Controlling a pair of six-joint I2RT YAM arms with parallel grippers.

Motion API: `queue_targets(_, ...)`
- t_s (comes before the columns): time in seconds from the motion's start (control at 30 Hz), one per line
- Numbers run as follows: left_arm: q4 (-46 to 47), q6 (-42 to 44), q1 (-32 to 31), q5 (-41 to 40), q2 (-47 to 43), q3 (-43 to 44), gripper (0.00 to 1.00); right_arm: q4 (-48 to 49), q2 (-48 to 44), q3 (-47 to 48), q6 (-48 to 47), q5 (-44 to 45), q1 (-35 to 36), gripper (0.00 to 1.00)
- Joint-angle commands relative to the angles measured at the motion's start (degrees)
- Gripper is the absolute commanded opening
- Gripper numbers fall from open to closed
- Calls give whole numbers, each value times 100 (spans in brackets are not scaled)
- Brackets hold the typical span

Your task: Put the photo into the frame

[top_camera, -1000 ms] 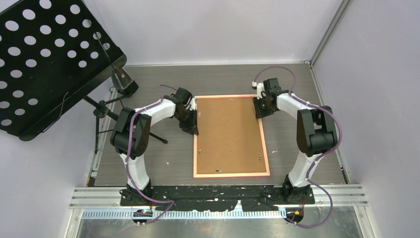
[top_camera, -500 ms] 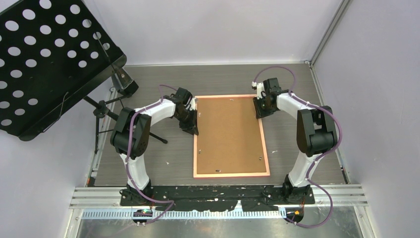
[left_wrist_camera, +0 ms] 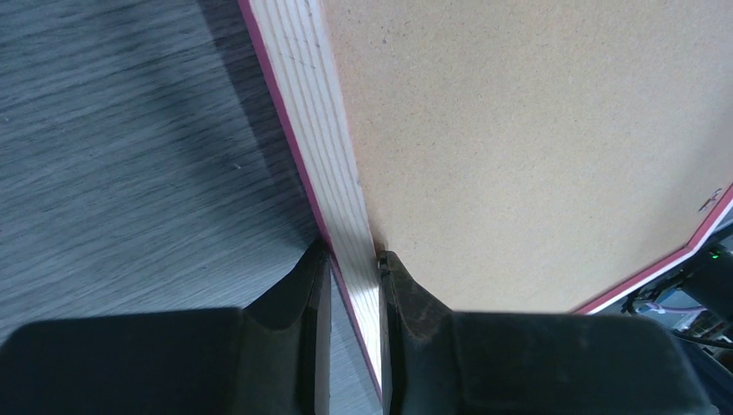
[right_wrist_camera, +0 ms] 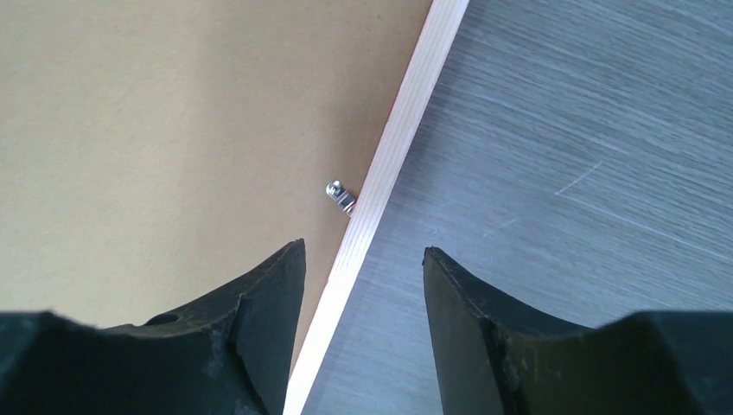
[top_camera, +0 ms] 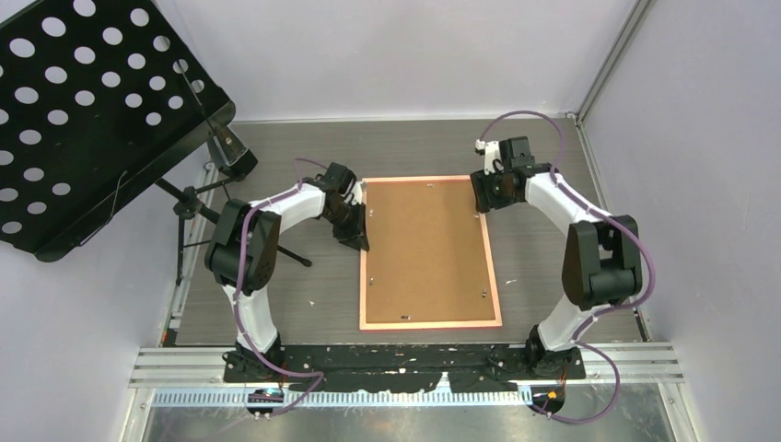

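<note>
The frame point(top_camera: 429, 324) lies face down in the middle of the table, its brown backing board point(top_camera: 428, 249) upward. The photo is hidden. My left gripper point(top_camera: 357, 241) is at the frame's left rail; in the left wrist view the left gripper point(left_wrist_camera: 350, 255) is shut on the pale rail point(left_wrist_camera: 315, 112), one finger outside and one on the board side. My right gripper point(top_camera: 483, 204) hovers over the right rail near the far corner. In the right wrist view the right gripper point(right_wrist_camera: 363, 249) is open, astride the rail point(right_wrist_camera: 406, 112) without touching it, near a small metal clip point(right_wrist_camera: 341, 195).
A black perforated music stand point(top_camera: 83, 110) leans at the far left, its tripod legs point(top_camera: 198, 198) reaching the table's left edge beside my left arm. Walls close in the back and right. Grey wood table point(top_camera: 543, 276) shows around the frame.
My right gripper has opened, let go of the frame's right rail and risen a little. The left gripper and the frame have not moved.
</note>
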Motion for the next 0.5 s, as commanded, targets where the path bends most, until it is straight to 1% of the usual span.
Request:
queue_targets(0.0,466,-98,153,334,164,-141,0,-371,-824,-190,-331,-436,5,60)
queue_targets(0.13,681,-270,243,457,182,-217,0,-802,-1331,-590,-873,-773,7,62)
queue_targets(0.27,890,-439,263,365,92,-258,0,-1066,-1744,-1189,-1363,-855,8,63)
queue_targets(0.47,1263,-864,285,147,-25,-303,0,-1288,-1990,-1600,-1736,-980,6,62)
